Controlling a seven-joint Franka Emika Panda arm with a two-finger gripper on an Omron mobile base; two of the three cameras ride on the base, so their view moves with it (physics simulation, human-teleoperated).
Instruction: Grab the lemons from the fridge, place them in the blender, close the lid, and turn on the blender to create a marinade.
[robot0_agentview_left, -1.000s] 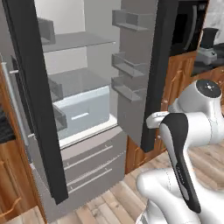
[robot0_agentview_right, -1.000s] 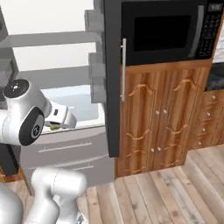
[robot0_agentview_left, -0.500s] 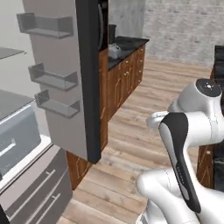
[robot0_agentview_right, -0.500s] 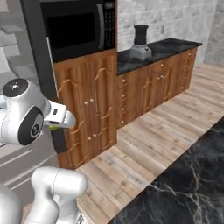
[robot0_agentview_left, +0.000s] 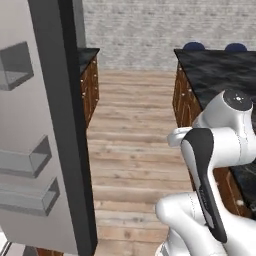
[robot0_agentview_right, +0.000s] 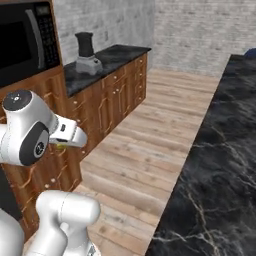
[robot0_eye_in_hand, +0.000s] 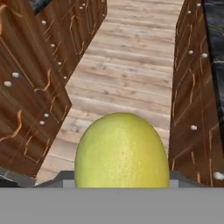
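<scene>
Left base view: your arm stands beside the open fridge (robot0_agentview_left: 60, 125) door with its bins.

Right base view: the blender (robot0_agentview_right: 87, 52) sits on the dark worktop (robot0_agentview_right: 112, 57) ahead; a sliver of the lemon (robot0_agentview_right: 60, 146) shows at the gripper (robot0_agentview_right: 64, 146).

Hand view: your gripper is clamped on the lemon (robot0_eye_in_hand: 121, 151), above the wooden floor (robot0_eye_in_hand: 131, 65).

The white arm stands folded upright over its base, elbow high and forearm bent back down, the wrist jutting out sideways at mid height. The gripper (robot0_agentview_right: 61, 145) is mostly hidden behind the wrist; its jaws appear closed around a lemon (robot0_eye_in_hand: 121, 151).
</scene>
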